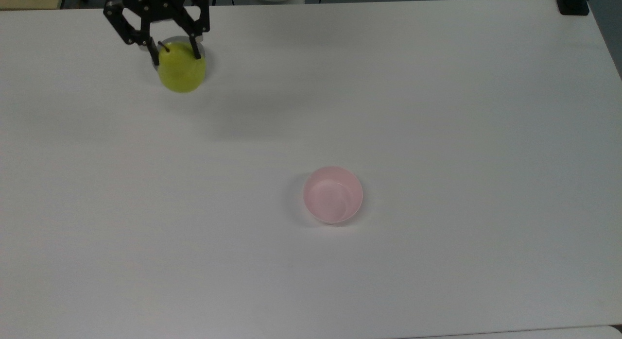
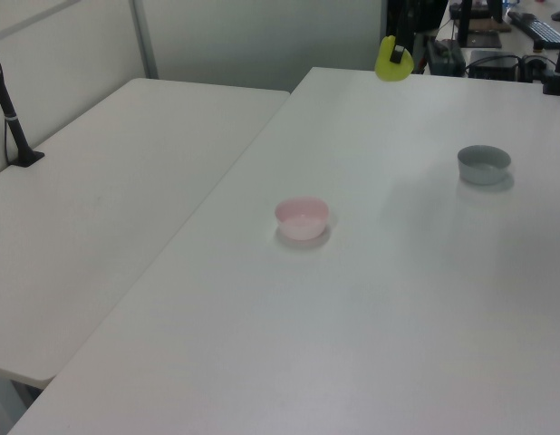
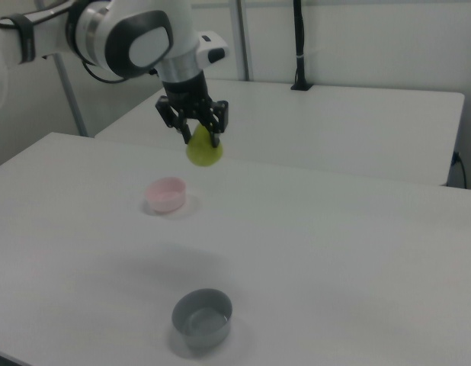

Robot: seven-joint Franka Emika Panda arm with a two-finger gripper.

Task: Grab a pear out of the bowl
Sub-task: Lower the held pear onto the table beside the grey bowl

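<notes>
Pear (image 1: 181, 73), upper left of the top view: smooth, rounded, likely slippery and bruisable; clenched at its stem end by the gripper (image 1: 176, 52), high above the empty bowl (image 1: 333, 194).

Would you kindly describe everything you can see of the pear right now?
The pear is a rounded, smooth, yellow-green fruit with a short dark stem on top. It hangs upright in the air, clamped near its top between the black gripper's fingers, touching nothing else. In the top view it overlaps the grey bowl; the pink bowl sits empty.
</notes>
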